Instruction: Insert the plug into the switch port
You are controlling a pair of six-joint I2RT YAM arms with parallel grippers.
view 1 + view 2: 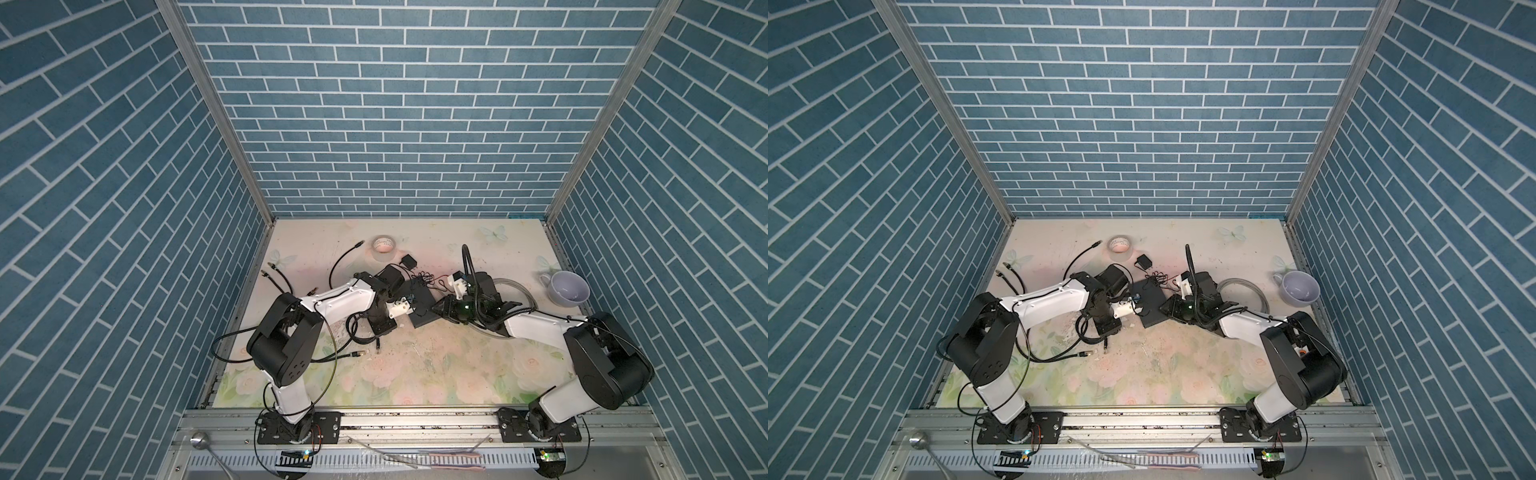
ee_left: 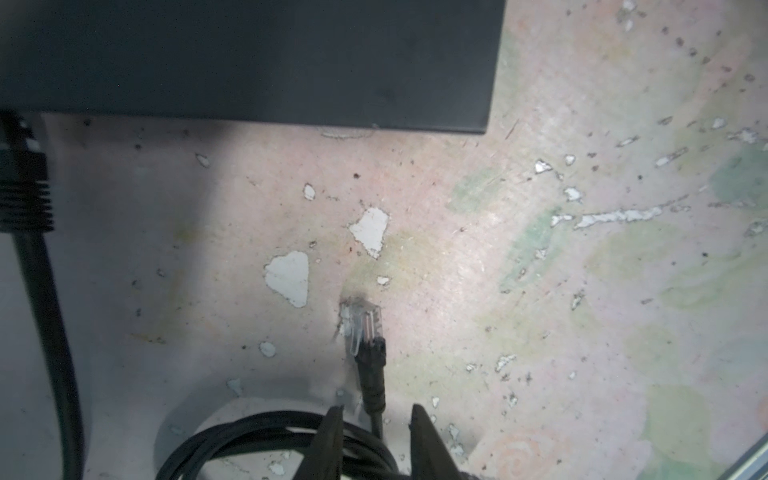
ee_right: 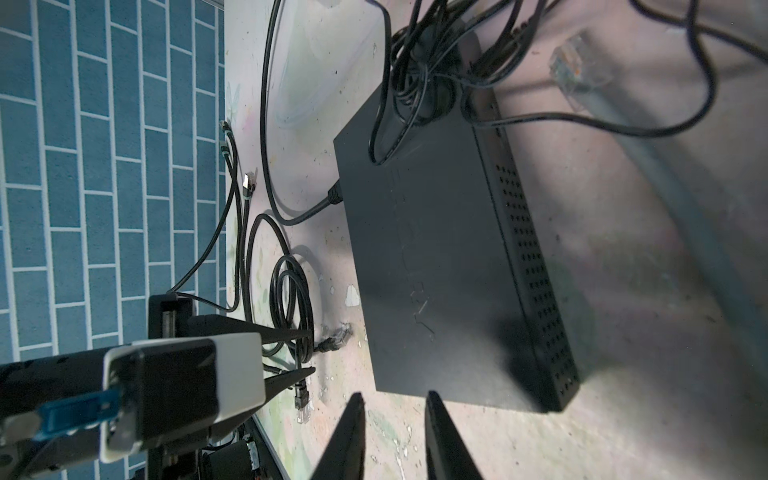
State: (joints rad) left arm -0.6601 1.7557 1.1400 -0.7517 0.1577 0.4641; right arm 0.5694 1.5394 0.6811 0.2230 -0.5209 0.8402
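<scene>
The switch, a flat black box, lies mid-table between both arms. The plug, clear with a black boot, rests on the table a short way from the switch's edge; the right wrist view also shows this plug. My left gripper is open just behind it. The plug's cable runs back between the fingertips, which do not pinch it. My right gripper is partly closed and empty, its tips just off the switch's near corner. The port is not visible.
Another black cable is plugged into the switch's side, and thin wires are tangled on top. A second loose plug lies nearby. A tape roll, small black adapter, lilac cup and loose cables ring the area.
</scene>
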